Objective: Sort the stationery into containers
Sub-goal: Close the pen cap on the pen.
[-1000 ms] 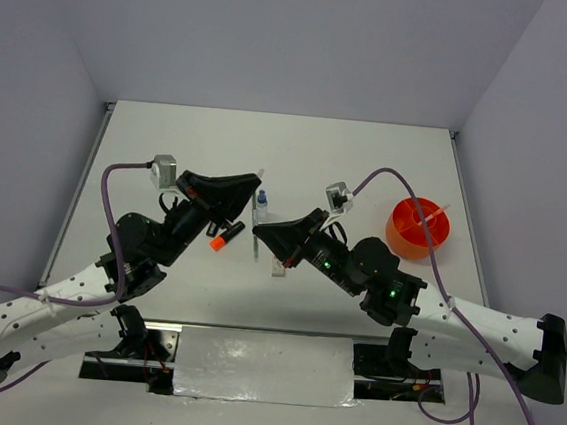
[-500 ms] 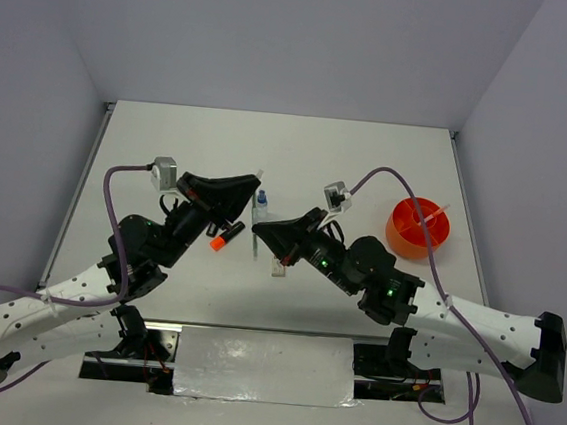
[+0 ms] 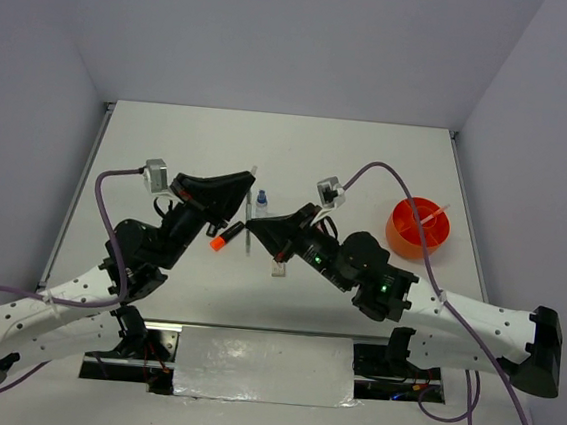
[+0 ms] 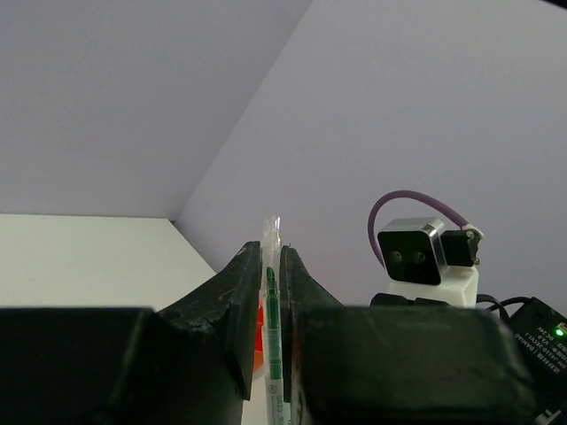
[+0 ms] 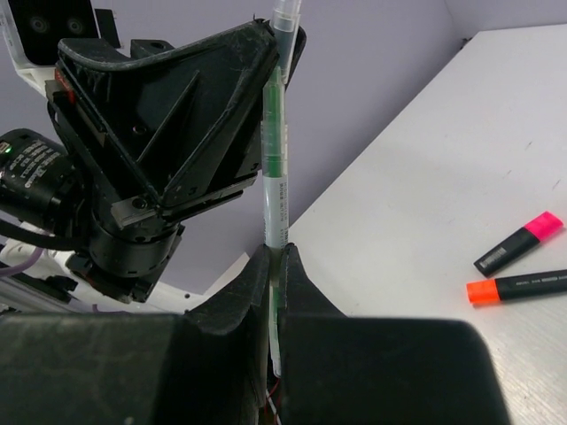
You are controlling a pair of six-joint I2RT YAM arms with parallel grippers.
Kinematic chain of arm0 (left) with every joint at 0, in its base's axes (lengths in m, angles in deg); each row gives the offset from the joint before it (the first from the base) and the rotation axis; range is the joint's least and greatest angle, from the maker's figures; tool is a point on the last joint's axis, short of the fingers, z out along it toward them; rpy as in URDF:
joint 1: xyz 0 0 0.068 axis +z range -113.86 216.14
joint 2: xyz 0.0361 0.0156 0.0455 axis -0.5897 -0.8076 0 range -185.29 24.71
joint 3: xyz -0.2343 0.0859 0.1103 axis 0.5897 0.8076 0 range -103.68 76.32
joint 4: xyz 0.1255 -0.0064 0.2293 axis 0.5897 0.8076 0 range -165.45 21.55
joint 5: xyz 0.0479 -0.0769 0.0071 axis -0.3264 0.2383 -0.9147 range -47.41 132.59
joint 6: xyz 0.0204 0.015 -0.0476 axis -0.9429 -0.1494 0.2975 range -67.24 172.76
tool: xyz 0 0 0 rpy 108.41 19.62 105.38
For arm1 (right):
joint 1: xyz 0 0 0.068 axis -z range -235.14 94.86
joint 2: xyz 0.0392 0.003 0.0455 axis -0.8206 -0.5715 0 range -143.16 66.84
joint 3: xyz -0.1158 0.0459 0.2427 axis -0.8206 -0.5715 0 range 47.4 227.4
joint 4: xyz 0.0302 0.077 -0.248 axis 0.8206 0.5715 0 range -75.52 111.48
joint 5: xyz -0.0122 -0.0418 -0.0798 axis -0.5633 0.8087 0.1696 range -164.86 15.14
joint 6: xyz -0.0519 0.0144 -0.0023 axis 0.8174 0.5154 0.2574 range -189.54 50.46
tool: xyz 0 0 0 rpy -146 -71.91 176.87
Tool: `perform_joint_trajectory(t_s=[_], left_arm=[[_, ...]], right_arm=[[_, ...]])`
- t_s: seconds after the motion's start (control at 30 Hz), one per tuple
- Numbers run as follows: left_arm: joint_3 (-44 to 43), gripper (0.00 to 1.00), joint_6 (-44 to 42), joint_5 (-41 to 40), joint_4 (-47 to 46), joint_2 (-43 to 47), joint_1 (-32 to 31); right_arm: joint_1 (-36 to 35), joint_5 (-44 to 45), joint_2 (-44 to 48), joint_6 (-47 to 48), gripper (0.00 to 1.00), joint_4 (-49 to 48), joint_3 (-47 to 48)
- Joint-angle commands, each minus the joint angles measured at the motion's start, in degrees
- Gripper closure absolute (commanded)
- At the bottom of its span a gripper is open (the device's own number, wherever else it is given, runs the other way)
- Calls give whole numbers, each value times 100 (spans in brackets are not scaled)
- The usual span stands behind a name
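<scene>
A thin clear pen with green ink point(image 3: 250, 209) hangs above the table, gripped at both ends. My left gripper point(image 3: 250, 182) is shut on its far end, and in the left wrist view the pen point(image 4: 272, 301) stands pinched between the left gripper's point(image 4: 272, 266) jaws. My right gripper point(image 3: 253, 233) is shut on its near end; the right wrist view shows the pen point(image 5: 275, 177) rising from the right gripper point(image 5: 275, 261) into the left gripper point(image 5: 266, 44). The orange bowl point(image 3: 419, 227) stands at the right with a thin pen point(image 3: 434, 215) in it.
A black highlighter with an orange cap point(image 3: 223, 237) lies under the left gripper; the right wrist view shows it point(image 5: 518, 286) beside a pink-capped one point(image 5: 518, 242). A blue-capped bottle point(image 3: 261, 203) and a white block point(image 3: 279, 266) sit near the right gripper.
Both grippers have shifted a little to the left together, carrying the pen away from the blue-capped bottle. Neither grip has changed.
</scene>
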Motion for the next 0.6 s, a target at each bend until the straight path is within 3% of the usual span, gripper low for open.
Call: perform_joint_trajectory(t_s=[0.0, 0.57], left_arm=[[96, 100, 108, -97, -296, 170, 0], [-106, 97, -261, 474, -120, 249, 9]], right_arm=[[-28, 103, -160, 190, 100, -541, 528], [-20, -318, -327, 453, 100, -445, 1081]])
